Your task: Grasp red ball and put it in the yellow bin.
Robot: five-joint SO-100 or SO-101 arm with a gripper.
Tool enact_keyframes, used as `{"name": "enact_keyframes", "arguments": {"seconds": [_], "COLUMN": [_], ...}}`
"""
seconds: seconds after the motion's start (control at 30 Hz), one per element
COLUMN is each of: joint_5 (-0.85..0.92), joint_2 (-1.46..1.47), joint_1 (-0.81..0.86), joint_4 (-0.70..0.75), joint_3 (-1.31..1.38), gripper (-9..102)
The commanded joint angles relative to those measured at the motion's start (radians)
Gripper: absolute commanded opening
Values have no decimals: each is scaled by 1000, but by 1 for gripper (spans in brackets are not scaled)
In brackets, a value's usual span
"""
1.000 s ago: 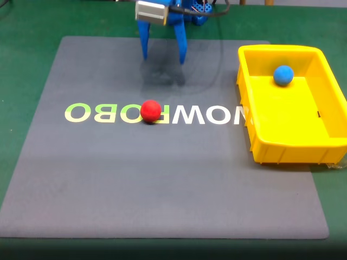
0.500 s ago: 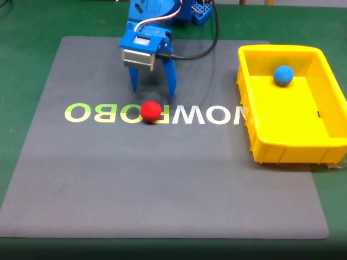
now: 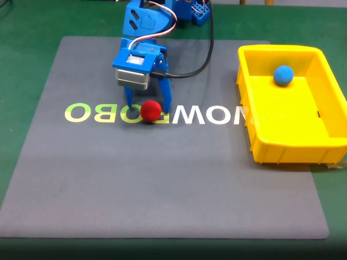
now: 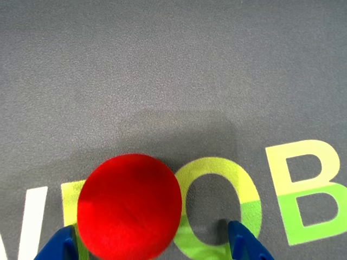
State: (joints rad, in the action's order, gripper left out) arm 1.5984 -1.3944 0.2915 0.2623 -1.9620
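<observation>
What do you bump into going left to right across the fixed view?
Green letters on the grey mat → gripper around the red ball → white letters → yellow bin, holding the blue ball.

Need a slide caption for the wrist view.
Open gripper straddling the red ball on the lettered grey mat.

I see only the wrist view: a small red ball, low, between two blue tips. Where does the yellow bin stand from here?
Observer: In the fixed view the bright yellow rectangular plastic bin stands at the right edge of the grey mat, well apart from the small matte red ball between the open jaws.
Operator: Is the bin empty?
Observer: No. A small blue ball lies inside it, near the far wall.
</observation>
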Motion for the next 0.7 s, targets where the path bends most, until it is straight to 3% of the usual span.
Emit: {"name": "enact_keyframes", "arguments": {"seconds": [0.0, 0.37, 0.47, 0.6, 0.67], "joint_5": [-14, -26, -26, -25, -28], "joint_2": [-3, 60, 77, 87, 89], "joint_1": [-9, -37, -41, -44, -44], "joint_4": [-38, -92, -92, -94, -95], "joint_3": [71, 87, 100, 106, 107], "gripper": [32, 30, 22, 1, 0]}}
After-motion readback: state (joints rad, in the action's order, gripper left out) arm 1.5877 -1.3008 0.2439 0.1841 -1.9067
